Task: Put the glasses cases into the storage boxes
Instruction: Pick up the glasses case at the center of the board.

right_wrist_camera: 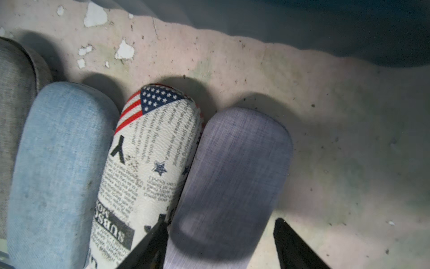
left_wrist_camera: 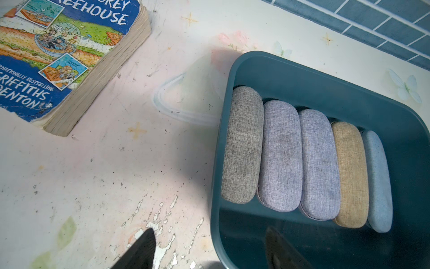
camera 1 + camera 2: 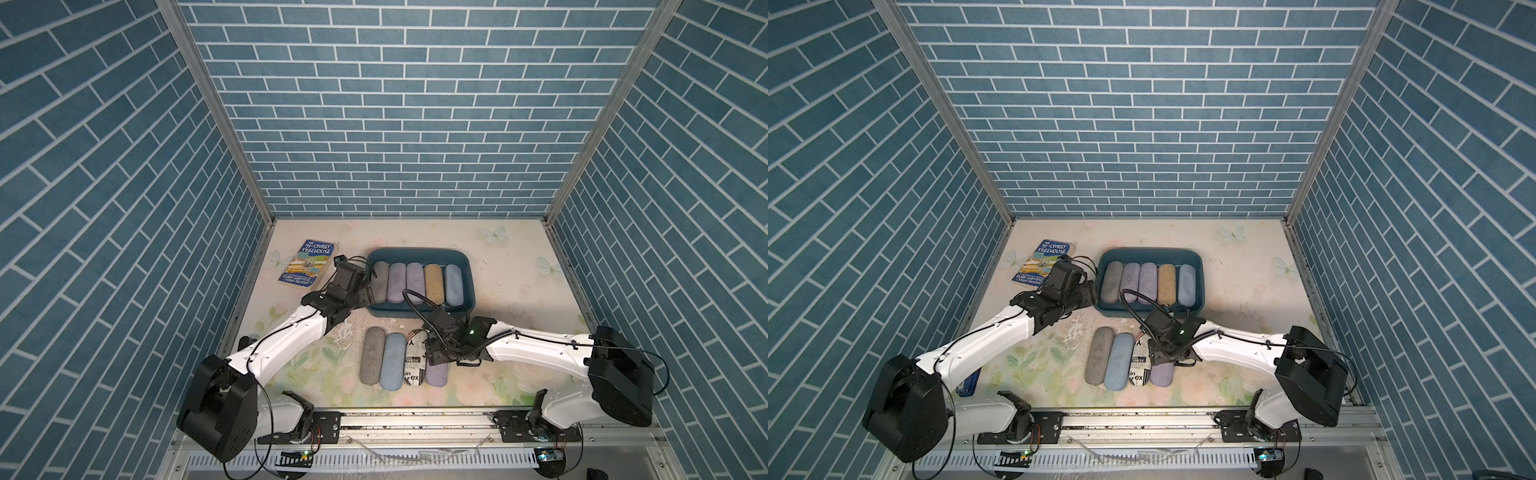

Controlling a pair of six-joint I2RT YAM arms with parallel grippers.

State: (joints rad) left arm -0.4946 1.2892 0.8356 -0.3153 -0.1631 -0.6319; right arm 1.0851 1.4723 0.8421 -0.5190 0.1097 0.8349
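The dark teal storage box (image 3: 419, 250) holds a row of glasses cases side by side: grey (image 3: 379, 281), two lavender, tan (image 3: 433, 283) and light blue (image 3: 454, 283). On the table in front lie a grey case (image 3: 372, 360), a light blue case (image 3: 392, 361), a newspaper-print case (image 1: 151, 163) and a lavender case (image 1: 232, 174). My right gripper (image 1: 221, 222) is open and low over the lavender case, straddling it. One finger sits in the seam against the newspaper case; the other stands clear. My left gripper (image 2: 210, 233) is open astride the box's near left rim (image 2: 223, 139), holding nothing.
A blue paperback book (image 3: 308, 264) lies at the back left, close to the left arm. A blue object (image 3: 970, 380) shows partly under the left arm near the front. Worn, flaking patches mark the table between the box and the loose cases. Brick-pattern walls enclose three sides.
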